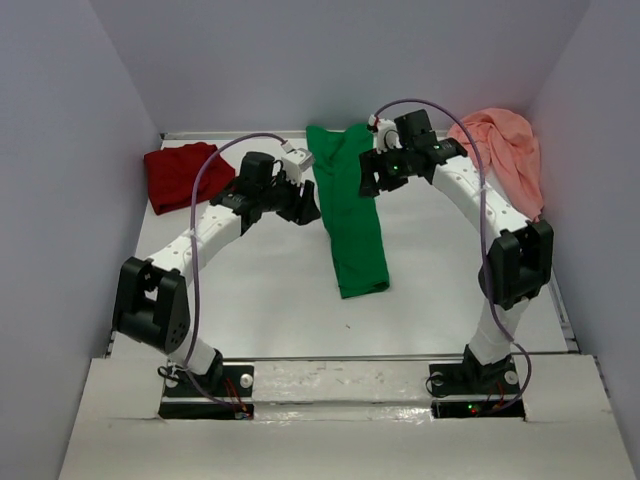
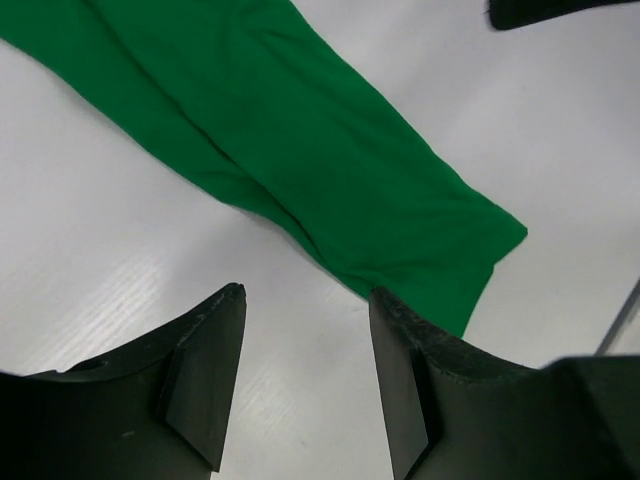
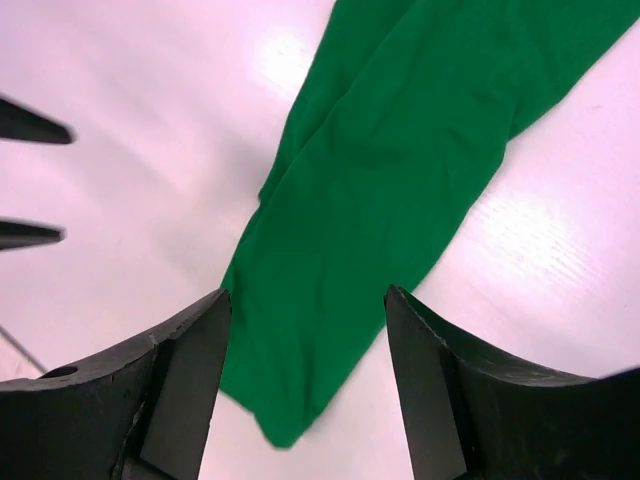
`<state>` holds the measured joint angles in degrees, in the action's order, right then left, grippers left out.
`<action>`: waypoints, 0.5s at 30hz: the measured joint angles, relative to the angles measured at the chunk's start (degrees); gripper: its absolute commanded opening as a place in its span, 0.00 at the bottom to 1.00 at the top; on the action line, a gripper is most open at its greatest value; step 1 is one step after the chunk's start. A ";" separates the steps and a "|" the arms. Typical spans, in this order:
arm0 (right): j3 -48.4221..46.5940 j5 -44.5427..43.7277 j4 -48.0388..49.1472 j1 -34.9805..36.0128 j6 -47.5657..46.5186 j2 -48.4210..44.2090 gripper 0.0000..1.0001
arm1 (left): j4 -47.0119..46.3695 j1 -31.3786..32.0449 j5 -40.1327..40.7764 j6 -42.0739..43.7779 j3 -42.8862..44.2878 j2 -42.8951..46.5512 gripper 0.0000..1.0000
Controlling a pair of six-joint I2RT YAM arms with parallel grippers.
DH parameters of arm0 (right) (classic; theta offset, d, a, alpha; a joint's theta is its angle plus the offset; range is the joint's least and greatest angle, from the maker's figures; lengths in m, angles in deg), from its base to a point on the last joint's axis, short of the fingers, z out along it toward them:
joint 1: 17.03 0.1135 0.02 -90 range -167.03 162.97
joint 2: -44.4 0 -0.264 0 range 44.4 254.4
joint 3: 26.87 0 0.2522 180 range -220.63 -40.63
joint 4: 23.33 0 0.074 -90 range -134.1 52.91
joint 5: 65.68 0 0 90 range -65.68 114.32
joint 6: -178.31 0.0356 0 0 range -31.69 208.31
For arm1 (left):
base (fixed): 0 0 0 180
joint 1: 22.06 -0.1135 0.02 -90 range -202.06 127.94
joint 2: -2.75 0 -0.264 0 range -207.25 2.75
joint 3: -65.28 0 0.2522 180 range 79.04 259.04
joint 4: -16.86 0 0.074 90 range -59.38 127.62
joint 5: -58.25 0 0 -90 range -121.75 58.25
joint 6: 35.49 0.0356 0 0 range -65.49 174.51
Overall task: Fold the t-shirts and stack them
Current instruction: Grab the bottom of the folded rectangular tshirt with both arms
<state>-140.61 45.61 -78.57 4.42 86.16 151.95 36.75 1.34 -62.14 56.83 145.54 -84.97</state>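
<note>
Three shirts lie on the white table (image 1: 250, 290), and both grippers hang near the middle one with nothing in their grasp. The green shirt (image 1: 350, 215) is folded into a long, narrow strip. It lies between the two grippers and runs from the far edge back toward the arm bases. The left gripper (image 1: 300, 205) has its jaws spread apart over bare table, and the strip's left edge lies just beyond its fingertips (image 2: 225, 300). The right gripper (image 1: 375, 175) is also spread wide above the far part of the strip. Green cloth lies flat below the gap between its fingers (image 3: 215, 310), and they do not pinch it. The dark red shirt (image 1: 185, 178) sits bunched to the left of the left gripper, well apart from it. The salmon-pink shirt (image 1: 505, 150) is heaped to the right of the right gripper, against the side wall.
</note>
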 measured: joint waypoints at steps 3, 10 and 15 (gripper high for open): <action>-1.36 1.68 -6.62 0.00 -2.51 -2.51 0.65 | 3.61 -0.17 -3.56 0.66 -0.02 -2.51 0.62; 7.67 1.62 -19.28 0.00 -6.03 3.06 0.64 | 7.15 -0.39 -10.54 0.63 -2.03 -9.49 0.62; 13.84 0.02 -23.74 0.00 -7.15 4.59 0.64 | 7.50 0.04 -13.94 0.57 -2.43 -14.97 0.62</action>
<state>-126.78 45.64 -102.31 4.42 79.01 156.54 44.25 1.38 -76.08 57.40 143.12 -99.95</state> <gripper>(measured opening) 0.644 0.618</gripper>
